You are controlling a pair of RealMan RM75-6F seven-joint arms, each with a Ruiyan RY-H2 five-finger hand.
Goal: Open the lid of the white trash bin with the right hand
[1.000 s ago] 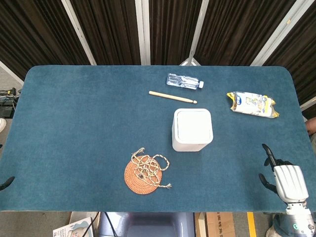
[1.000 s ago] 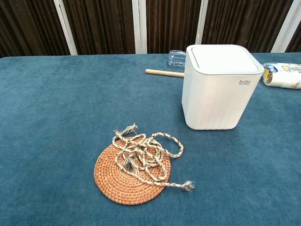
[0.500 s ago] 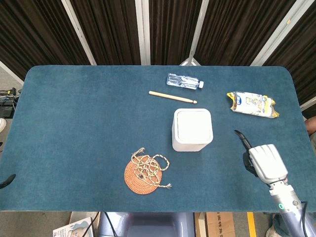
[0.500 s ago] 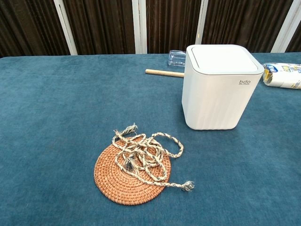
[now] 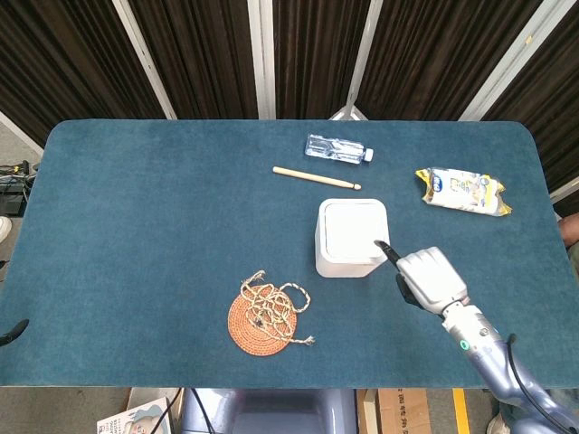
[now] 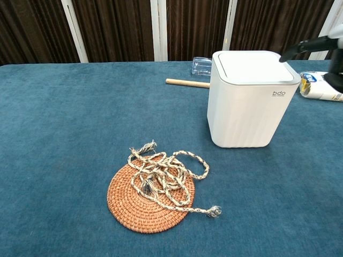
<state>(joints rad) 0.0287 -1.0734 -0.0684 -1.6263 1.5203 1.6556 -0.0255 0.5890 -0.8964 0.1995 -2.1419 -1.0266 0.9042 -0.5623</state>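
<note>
White plastic makes up the trash bin (image 5: 352,239), which stands just to the left of the right hand (image 5: 431,279), its lid (image 6: 255,67) lying flat and closed on top. The right hand hangs beside the bin's right front corner with one dark finger (image 5: 387,250) stretched out towards the lid's edge. In the chest view that finger (image 6: 308,46) comes in from the right at lid height, its tip just at the lid's right rim; whether it touches cannot be told. The hand holds nothing, and how its other fingers lie is not plain enough to say whether they are spread or curled.

Beyond the hand and off to its right, a yellow and white packet (image 5: 461,190) lies on the blue table (image 5: 145,226). Past the bin from the hand, a thin wooden stick (image 5: 317,177) lies on the cloth, and a clear plastic bottle (image 5: 337,148) lies just behind it. Well to the left of the hand and a little nearer the front edge, a round woven mat (image 5: 261,324) carries a loose tangle of rope (image 6: 167,178), with one end of the rope trailing off the mat towards the hand's side.

At the far left edge of the head view only a dark sliver of the left hand (image 5: 12,332) shows, too little to tell how it is set.
</note>
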